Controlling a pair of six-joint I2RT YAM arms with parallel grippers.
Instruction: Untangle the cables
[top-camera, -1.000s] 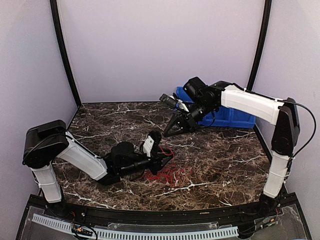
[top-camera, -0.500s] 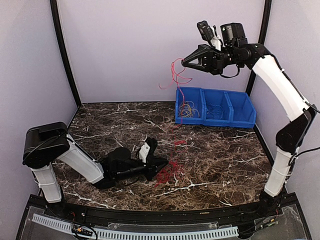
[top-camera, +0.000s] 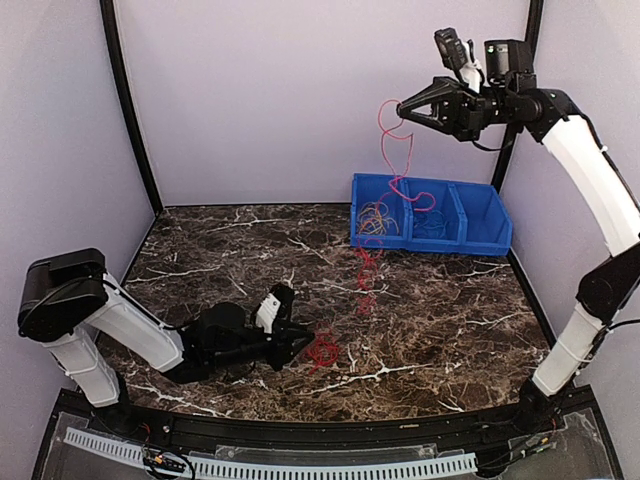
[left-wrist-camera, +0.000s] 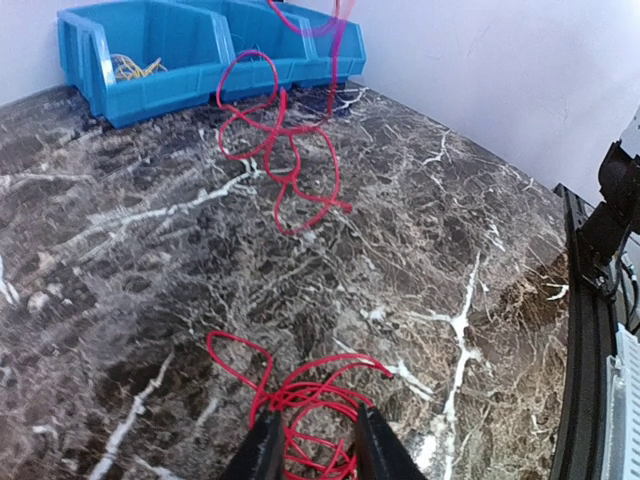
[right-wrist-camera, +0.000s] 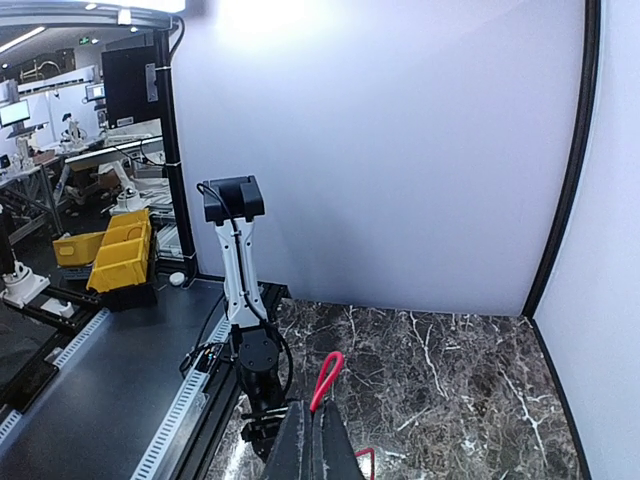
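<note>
My right gripper (top-camera: 403, 106) is raised high over the blue bins and shut on a long red cable (top-camera: 365, 270), which hangs down to the table. In the right wrist view the shut fingers (right-wrist-camera: 300, 445) pinch a red loop (right-wrist-camera: 328, 372). My left gripper (top-camera: 300, 343) hovers low over the table, jaws apart, just short of a small red cable tangle (top-camera: 322, 348). In the left wrist view this tangle (left-wrist-camera: 310, 405) lies just beyond the fingertips (left-wrist-camera: 262, 452), and the hanging strand (left-wrist-camera: 285, 160) shows farther off. Yellow cables (top-camera: 375, 218) and blue cables (top-camera: 432, 222) lie in the bins.
The blue three-compartment bin (top-camera: 478, 240) stands at the back right against the wall, also seen in the left wrist view (left-wrist-camera: 150, 90). The dark marble table (top-camera: 450, 320) is walled on three sides. A black rail (top-camera: 330, 435) runs along the near edge.
My right gripper rose from above the table near the bin to high up at the right, lifting the red cable out of the tangle. My left gripper drew back leftward; a smaller red tangle stays by it.
</note>
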